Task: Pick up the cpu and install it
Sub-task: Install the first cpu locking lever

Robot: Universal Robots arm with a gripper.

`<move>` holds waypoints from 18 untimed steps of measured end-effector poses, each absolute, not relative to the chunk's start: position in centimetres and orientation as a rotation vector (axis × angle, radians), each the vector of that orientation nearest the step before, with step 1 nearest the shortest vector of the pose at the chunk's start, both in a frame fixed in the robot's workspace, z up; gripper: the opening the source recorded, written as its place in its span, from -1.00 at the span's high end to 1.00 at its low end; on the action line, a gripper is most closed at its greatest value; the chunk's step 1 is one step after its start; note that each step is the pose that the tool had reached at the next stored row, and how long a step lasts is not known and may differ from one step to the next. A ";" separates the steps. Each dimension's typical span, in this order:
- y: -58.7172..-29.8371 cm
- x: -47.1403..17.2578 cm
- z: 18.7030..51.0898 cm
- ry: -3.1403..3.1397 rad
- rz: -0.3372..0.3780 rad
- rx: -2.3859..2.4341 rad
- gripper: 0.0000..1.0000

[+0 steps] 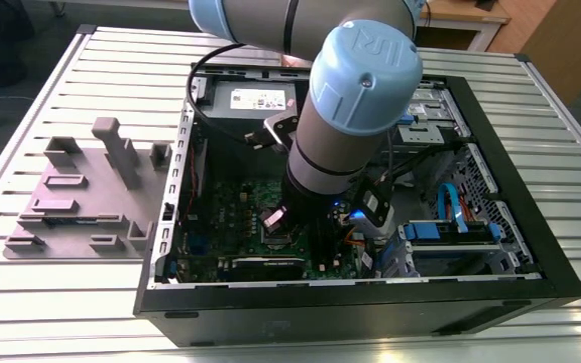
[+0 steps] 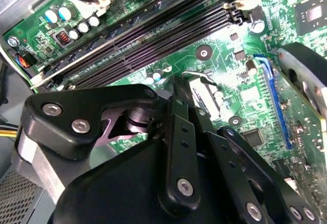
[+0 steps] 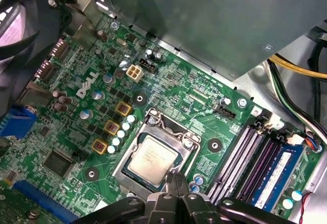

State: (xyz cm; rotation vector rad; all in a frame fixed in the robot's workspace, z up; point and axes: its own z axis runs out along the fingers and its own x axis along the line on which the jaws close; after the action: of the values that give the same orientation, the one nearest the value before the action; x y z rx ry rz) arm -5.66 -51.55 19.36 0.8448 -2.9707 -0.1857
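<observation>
The cpu [image 3: 152,160], a small square chip with a pale silvery top, lies flat in the metal socket frame [image 3: 176,128] on the green motherboard [image 3: 97,83] in the first wrist view. My gripper [image 3: 175,179] hangs just off one edge of the chip, its two black fingers pressed together with nothing between them. In the second wrist view the black fingers [image 2: 179,132] point down at the board beside the socket. In the exterior view the arm [image 1: 343,128] reaches down into the open computer case [image 1: 517,200] over the motherboard [image 1: 232,198].
A big grey box [image 3: 204,19] overhangs the board close to the socket. Black memory slots [image 3: 244,158] and a blue memory stick [image 3: 278,175] run beside it, with loose cables [image 3: 301,73] past them. A grey fixture [image 1: 79,198] lies on the slatted table at the exterior view's left.
</observation>
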 end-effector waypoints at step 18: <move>-51.6 -5.0 18.9 -2.936 -0.183 0.945 0.79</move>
State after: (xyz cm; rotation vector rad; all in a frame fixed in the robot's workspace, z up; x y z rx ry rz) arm -5.04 -51.57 18.89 0.9448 -2.9364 -0.1828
